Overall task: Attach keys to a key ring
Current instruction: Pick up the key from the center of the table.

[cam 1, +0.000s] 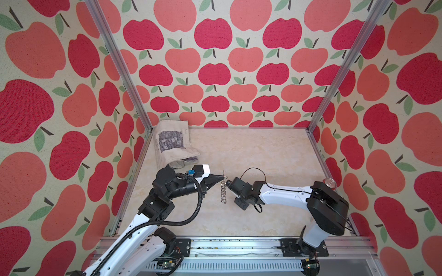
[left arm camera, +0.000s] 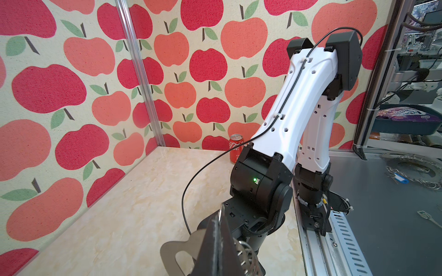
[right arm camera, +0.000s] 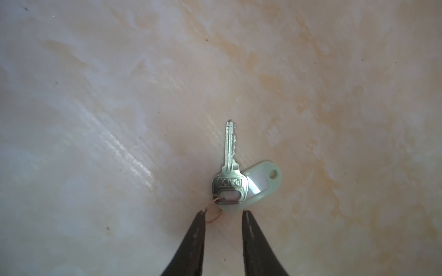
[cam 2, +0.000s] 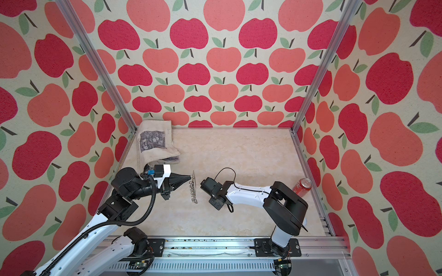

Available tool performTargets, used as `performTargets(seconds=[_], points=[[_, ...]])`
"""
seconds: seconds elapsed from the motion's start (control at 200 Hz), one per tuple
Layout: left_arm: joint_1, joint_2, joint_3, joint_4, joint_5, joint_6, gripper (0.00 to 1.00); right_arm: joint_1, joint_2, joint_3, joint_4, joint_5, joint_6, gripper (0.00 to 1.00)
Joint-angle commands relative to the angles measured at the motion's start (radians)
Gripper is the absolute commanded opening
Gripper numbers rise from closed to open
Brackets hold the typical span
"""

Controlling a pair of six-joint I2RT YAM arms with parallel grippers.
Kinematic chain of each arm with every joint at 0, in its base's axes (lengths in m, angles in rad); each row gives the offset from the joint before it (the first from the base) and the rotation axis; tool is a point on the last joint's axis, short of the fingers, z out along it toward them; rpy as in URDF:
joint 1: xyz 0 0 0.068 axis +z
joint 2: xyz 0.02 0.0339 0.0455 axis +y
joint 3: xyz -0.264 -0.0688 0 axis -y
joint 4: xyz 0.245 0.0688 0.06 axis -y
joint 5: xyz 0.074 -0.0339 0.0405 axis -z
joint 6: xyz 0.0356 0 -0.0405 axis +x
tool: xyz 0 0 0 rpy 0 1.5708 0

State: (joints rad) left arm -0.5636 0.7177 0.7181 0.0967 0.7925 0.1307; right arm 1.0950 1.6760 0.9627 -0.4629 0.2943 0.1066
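Observation:
My left gripper point(cam 1: 223, 177) is shut on the key ring point(cam 1: 223, 190), a flat grey metal plate held upright above the table, with its wire rings hanging in a row. In the left wrist view the plate point(left arm camera: 172, 248) shows on one side of the shut fingers and the wire rings point(left arm camera: 246, 253) on the other. A silver key point(right arm camera: 229, 167) lies flat on the table over a pale plastic tag point(right arm camera: 262, 180). A thin copper ring point(right arm camera: 214, 215) passes through the key's head. My right gripper point(right arm camera: 223, 212) is open just short of the key's head, and one fingertip point(right arm camera: 202, 215) touches the copper ring.
A red soda can point(cam 2: 302, 187) stands by the right wall behind the right arm point(cam 1: 282, 193). A folded printed cloth bag point(cam 1: 172, 143) lies in the back left corner. Aluminium posts and apple-patterned walls close in the marble table point(cam 1: 251, 148).

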Motion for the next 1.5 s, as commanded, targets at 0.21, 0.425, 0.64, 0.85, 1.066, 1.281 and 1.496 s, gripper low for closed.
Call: performTargets(seconds=[0.21,0.425,0.64,0.85,1.066,1.281,1.496], points=[[-0.004,-0.018,0.003,0.010,-0.004,0.013,0.00,0.020,0.020,0.010,0.000,-0.037,-0.005,0.28],[-0.004,-0.020,-0.002,0.017,-0.004,0.011,0.00,0.025,0.037,0.017,0.007,-0.017,-0.010,0.28],[-0.004,-0.029,-0.002,0.006,-0.008,0.012,0.00,0.025,0.062,0.026,0.002,0.014,-0.012,0.23],[-0.004,-0.032,-0.002,0.005,-0.010,0.013,0.00,0.025,0.046,0.018,0.004,0.022,-0.012,0.09],[-0.004,-0.031,0.000,0.005,-0.010,0.013,0.00,0.025,-0.015,0.014,-0.037,0.004,-0.012,0.00],[-0.004,-0.027,0.003,0.008,-0.007,0.018,0.00,-0.014,-0.154,0.011,-0.095,-0.092,-0.011,0.00],[-0.004,-0.018,0.004,0.018,-0.004,0.022,0.00,-0.106,-0.352,-0.020,-0.077,-0.239,-0.014,0.00]])
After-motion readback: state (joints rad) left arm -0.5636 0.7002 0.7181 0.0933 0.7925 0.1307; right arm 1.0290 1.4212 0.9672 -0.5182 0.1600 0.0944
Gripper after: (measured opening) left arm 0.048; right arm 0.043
